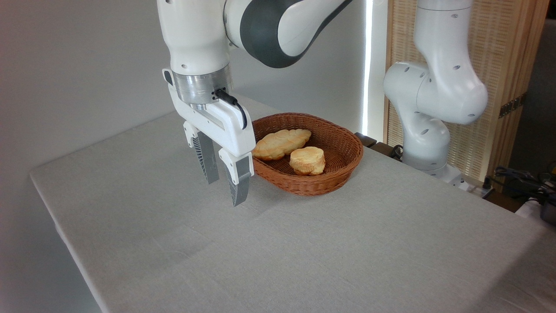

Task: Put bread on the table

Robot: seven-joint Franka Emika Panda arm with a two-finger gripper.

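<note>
Two pieces sit in your wicker basket: the round bread just beside the braided loaf. Your claw hangs parted and empty above the table, just left of the basket.

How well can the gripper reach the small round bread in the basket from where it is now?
Probably yes. The gripper is open, empty, and hangs left of the basket. The bread lies uncovered near the front, apart from the longer loaf. Only the low rim stands between.
</note>
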